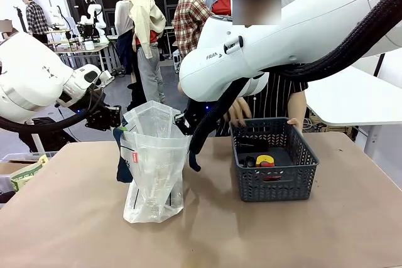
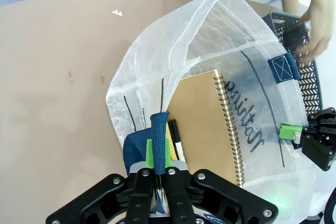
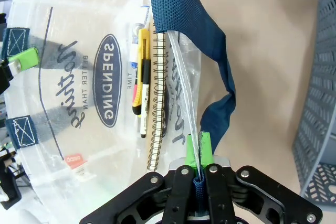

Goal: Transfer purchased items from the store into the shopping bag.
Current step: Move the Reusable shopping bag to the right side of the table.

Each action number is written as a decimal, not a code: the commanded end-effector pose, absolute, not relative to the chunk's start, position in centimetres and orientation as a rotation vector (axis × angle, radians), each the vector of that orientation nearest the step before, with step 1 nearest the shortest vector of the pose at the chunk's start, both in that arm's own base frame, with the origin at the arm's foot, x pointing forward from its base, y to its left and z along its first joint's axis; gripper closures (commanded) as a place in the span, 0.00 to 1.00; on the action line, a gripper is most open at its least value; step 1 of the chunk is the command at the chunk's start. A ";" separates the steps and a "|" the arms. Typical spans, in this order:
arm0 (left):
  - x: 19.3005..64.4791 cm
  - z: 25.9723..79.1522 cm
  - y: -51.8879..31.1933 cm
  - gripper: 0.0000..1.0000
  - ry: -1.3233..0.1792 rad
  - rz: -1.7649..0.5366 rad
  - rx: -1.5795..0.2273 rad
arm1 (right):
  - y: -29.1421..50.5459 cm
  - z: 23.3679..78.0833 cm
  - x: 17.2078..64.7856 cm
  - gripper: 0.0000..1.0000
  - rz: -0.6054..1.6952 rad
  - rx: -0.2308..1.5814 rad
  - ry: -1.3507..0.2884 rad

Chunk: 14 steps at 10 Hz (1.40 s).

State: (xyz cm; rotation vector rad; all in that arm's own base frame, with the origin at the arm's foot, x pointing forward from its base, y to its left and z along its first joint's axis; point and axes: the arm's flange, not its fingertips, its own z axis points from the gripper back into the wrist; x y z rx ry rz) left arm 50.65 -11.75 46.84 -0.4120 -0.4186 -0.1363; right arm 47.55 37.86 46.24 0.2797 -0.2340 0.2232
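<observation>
Upright bag (image 1: 154, 167) on counter (image 1: 75, 218) beside basket (image 1: 276, 186), items (image 1: 264, 161) in basket. The left fingers (image 2: 151, 153) and right fingers (image 3: 206, 150) pinch opposite rim straps. Risk: film slips, mouth collapses mid-drop.

The lattice wall of the basket (image 1: 276, 183) hides most of the small items (image 1: 264, 162) inside, too small to identify.

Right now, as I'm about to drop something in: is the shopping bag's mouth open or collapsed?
Open: the left gripper and right gripper pinch opposite sides of the shopping bag apart; a notebook shows inside.
</observation>
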 end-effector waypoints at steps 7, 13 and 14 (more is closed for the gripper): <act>50.7 47.0 -11.7 1.00 -0.422 -0.135 -0.413 | 37.9 46.3 47.6 1.00 0.223 0.281 -0.237; 50.7 47.0 -11.7 1.00 -0.422 -0.135 -0.413 | 37.9 46.3 47.6 1.00 0.223 0.281 -0.237; 50.7 47.0 -11.7 1.00 -0.422 -0.135 -0.413 | 37.9 46.3 47.6 1.00 0.223 0.281 -0.237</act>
